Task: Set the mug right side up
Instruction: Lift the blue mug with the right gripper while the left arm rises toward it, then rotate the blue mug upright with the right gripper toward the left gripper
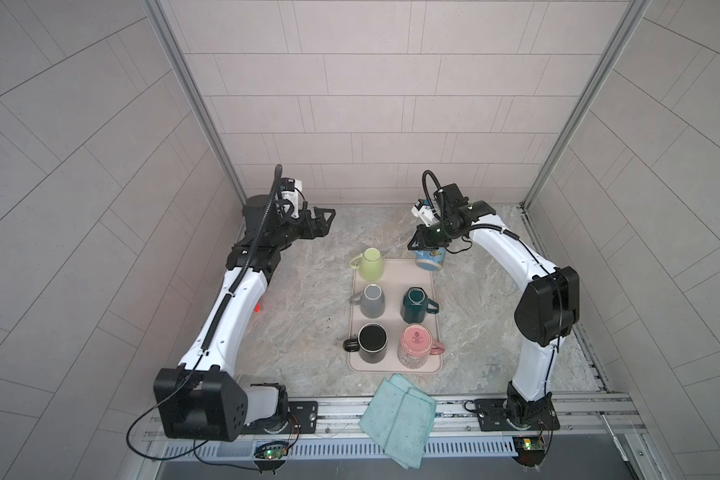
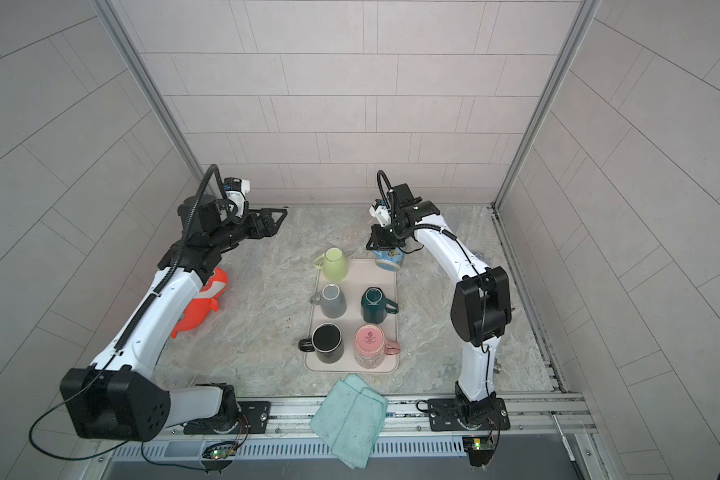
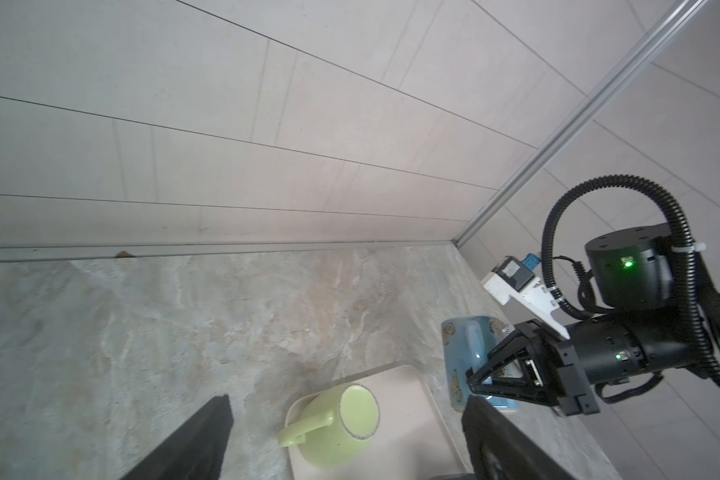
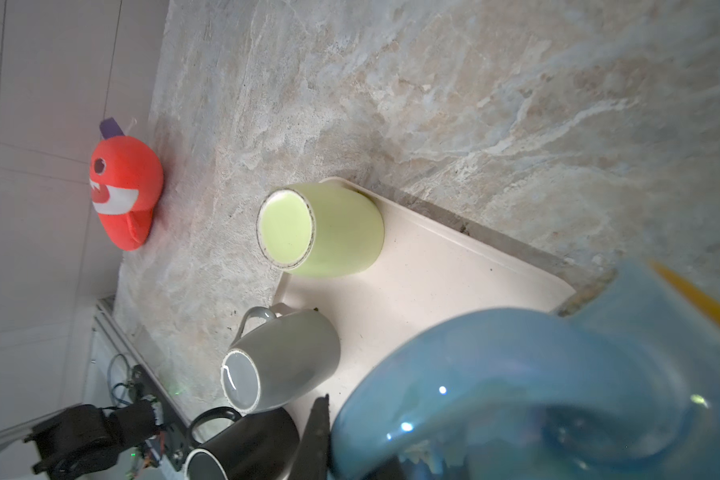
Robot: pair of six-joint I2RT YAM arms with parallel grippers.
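Right gripper clamped on the blue mug, left gripper wide open and empty.

Far left I see an orange plush toy (image 2: 202, 303) half under the left arm. Next is the left gripper (image 1: 327, 222), hanging over the stone counter (image 1: 308, 291) with jaws spread. Mid-table I've got a beige tray (image 1: 393, 370) with five mugs bottom-up: light green mug (image 1: 368, 264), grey mug (image 1: 371, 300), dark green mug (image 1: 414, 305), black mug (image 1: 373, 343), pink mug (image 1: 416, 347). A teal cloth (image 1: 398, 415) lies at the near edge. The blue mug (image 1: 431, 259) is at the tray's far right corner, and the right gripper (image 1: 422, 245) is pinched tight at its handle. I can't tell if the mug touches the tray.
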